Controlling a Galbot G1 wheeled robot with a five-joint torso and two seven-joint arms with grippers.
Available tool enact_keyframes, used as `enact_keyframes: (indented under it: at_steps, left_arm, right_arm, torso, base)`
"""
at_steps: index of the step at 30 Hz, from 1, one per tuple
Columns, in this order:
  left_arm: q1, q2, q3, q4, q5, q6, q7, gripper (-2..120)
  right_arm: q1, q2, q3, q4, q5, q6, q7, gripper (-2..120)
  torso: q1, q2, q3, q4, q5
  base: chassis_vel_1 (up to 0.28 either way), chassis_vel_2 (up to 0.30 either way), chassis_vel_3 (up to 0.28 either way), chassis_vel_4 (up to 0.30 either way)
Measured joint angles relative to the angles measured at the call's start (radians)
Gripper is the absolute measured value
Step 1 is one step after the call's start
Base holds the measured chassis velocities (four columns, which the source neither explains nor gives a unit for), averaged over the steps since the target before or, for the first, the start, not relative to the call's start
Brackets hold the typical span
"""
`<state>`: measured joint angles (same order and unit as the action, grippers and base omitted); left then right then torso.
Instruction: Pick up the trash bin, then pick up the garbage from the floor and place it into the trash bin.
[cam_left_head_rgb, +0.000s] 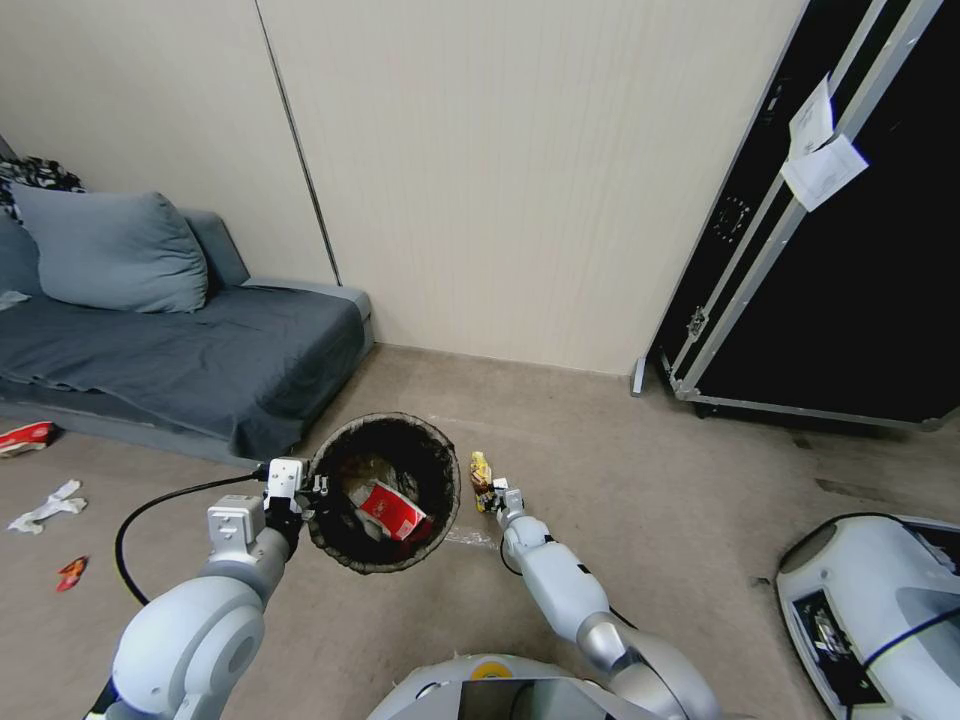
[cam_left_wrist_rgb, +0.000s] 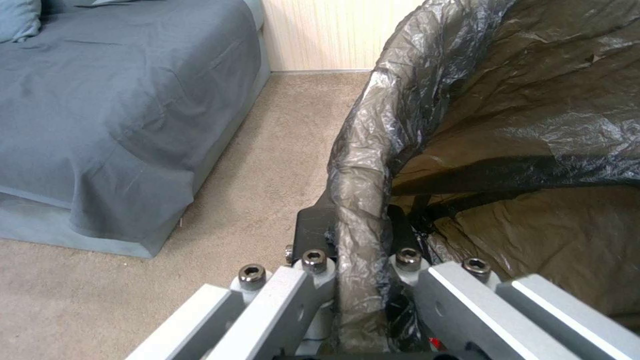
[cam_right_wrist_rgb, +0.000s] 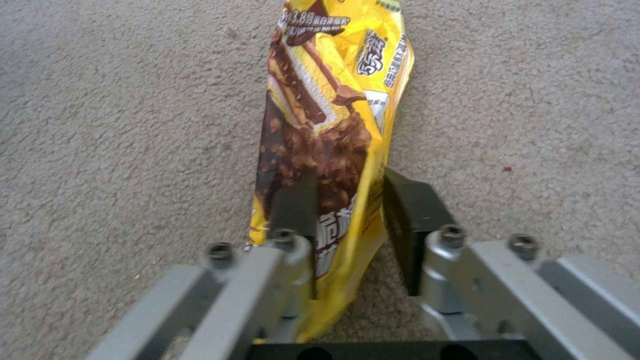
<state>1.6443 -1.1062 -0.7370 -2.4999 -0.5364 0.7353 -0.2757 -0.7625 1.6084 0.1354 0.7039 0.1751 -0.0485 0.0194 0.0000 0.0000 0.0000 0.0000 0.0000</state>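
The trash bin (cam_left_head_rgb: 440, 455), round with a dark bag liner, is held off the floor (cam_left_head_rgb: 650, 480) in front of me. My left gripper (cam_left_head_rgb: 305, 490) is shut on its near-left rim; in the left wrist view the fingers (cam_left_wrist_rgb: 313, 225) pinch the liner-covered rim (cam_left_wrist_rgb: 363, 165) from both sides. A red-and-white packet (cam_left_head_rgb: 392, 510) lies inside the bin. Right of the bin, my right gripper (cam_left_head_rgb: 490, 497) is down at the floor, still open around a yellow wrapper (cam_left_head_rgb: 481, 470). In the right wrist view the wrapper (cam_right_wrist_rgb: 327, 100) runs between the black pads (cam_right_wrist_rgb: 407, 220) over the carpet.
A grey sofa (cam_left_head_rgb: 200, 350) stands at the left, a black flight case (cam_left_head_rgb: 850, 280) at the right, a wall between them. More litter lies at the far left: a red-and-white packet (cam_left_head_rgb: 25, 437), white paper (cam_left_head_rgb: 48, 506), a red scrap (cam_left_head_rgb: 72, 572). A white machine (cam_left_head_rgb: 880, 590) sits at lower right.
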Motion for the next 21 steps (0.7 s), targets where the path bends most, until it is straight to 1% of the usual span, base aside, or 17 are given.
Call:
enact_keyframes:
  at_steps: [1,2,3,4,9,11,12,13,15,16,17,19,20,21]
  left_arm:
    - [0.000,0.000,0.000,0.000,0.000,0.000,0.000,1]
    - [0.001,0.000,-0.001,0.000,0.000,0.000,0.000,1]
    - [0.001,0.000,-0.002,0.000,0.000,0.000,0.000,1]
    - [0.001,0.000,-0.002,0.000,0.000,0.000,-0.001,1]
    - [0.005,-0.002,-0.005,0.000,0.000,0.000,-0.002,1]
    - [0.007,-0.002,-0.008,0.000,0.000,0.000,-0.002,1]
    - [0.009,-0.001,-0.010,0.000,0.000,0.000,-0.002,1]
    - [0.009,-0.001,-0.010,0.000,0.000,0.000,-0.002,1]
    - [0.012,0.001,-0.013,0.000,-0.001,0.000,-0.003,1]
    - [0.012,0.001,-0.013,0.000,-0.002,0.000,-0.003,1]
    - [0.012,0.001,-0.013,0.000,-0.002,0.000,-0.003,1]
    - [0.011,0.002,-0.013,0.000,-0.008,0.000,-0.002,1]
    - [0.011,0.004,-0.012,0.000,-0.009,0.000,-0.002,1]
    - [0.011,0.004,-0.012,0.000,-0.009,0.000,-0.002,1]
  right_arm:
    - [0.000,0.000,0.000,0.000,0.000,0.000,0.000,13]
    - [-0.002,0.000,-0.001,0.001,0.000,0.000,-0.001,10]
    - [-0.003,0.000,-0.002,0.001,0.000,0.000,-0.001,3]
    - [-0.005,0.000,-0.007,0.001,0.000,0.002,-0.001,0]
    - [-0.022,0.000,-0.011,0.041,-0.001,0.010,0.005,0]
    - [-0.046,-0.002,-0.003,0.116,-0.002,0.009,0.016,0]
    - [-0.066,-0.020,-0.001,0.182,0.000,0.000,0.024,0]
    - [-0.066,-0.020,-0.001,0.182,0.000,0.000,0.024,0]
    - [-0.098,-0.078,-0.001,0.295,0.018,-0.024,0.034,0]
    - [-0.117,-0.125,-0.003,0.384,0.033,-0.042,0.039,0]
    - [-0.117,-0.125,-0.003,0.384,0.033,-0.042,0.039,0]
    - [-0.136,-0.191,-0.009,0.515,0.058,-0.070,0.039,0]
    - [-0.146,-0.237,-0.010,0.611,0.078,-0.090,0.037,0]
    - [-0.146,-0.237,-0.010,0.611,0.078,-0.090,0.037,0]
  torso:
    - [0.000,0.000,0.000,0.0000,0.0000]
    - [0.000,0.000,0.000,0.0000,0.0000]
    - [0.000,0.000,0.000,0.0000,0.0000]
    - [0.000,0.000,0.000,0.0000,0.0000]
    - [0.000,0.000,0.000,0.0000,0.0000]
    - [0.000,0.000,0.000,0.0000,0.0001]
    - [0.000,0.000,0.000,0.0008,0.0010]
    - [0.000,0.000,0.000,0.0008,0.0010]
    - [0.000,0.000,0.000,0.0003,-0.0001]
    - [0.000,0.000,0.000,-0.0004,-0.0002]
    - [0.000,0.000,0.000,-0.0004,-0.0002]
    - [0.000,0.000,0.000,-0.0008,0.0001]
    - [0.000,0.000,0.000,-0.0004,0.0001]
    - [0.000,0.000,0.000,-0.0004,0.0001]
  base:
    - [0.000,0.000,0.000,0.000]
    - [0.000,0.000,0.000,0.000]
    - [0.000,0.000,0.000,0.000]
    - [0.000,0.000,0.000,0.000]
    - [0.000,0.000,0.000,0.000]
    - [0.000,0.000,0.000,0.000]
    - [0.000,0.000,0.000,0.000]
    - [0.000,0.000,0.000,0.000]
    - [0.000,0.000,0.000,0.000]
    - [0.000,0.000,0.000,0.000]
    - [0.000,0.000,0.000,0.000]
    - [0.000,0.000,0.000,0.000]
    - [0.000,0.000,0.000,0.000]
    - [0.000,0.000,0.000,0.000]
